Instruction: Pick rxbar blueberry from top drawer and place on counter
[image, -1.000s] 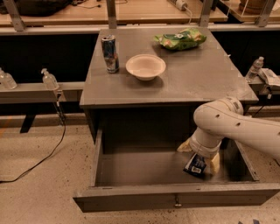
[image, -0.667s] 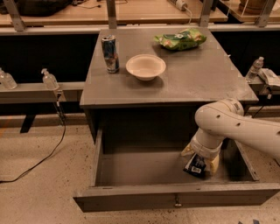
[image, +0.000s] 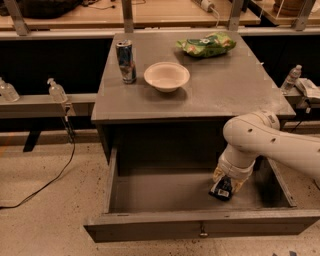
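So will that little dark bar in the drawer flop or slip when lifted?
Probably not floppy: the rxbar blueberry shows a flat, straight shape, gripped by the end effector inside the top drawer. It looks small, so likely light. Its wrapper looks smooth, so it might slip.

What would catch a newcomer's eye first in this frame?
The white arm reaching from the picture's right, its hand low inside the open top drawer at the rxbar blueberry near the drawer's right front. Next, the counter above, holding a white bowl, a can and a green chip bag.
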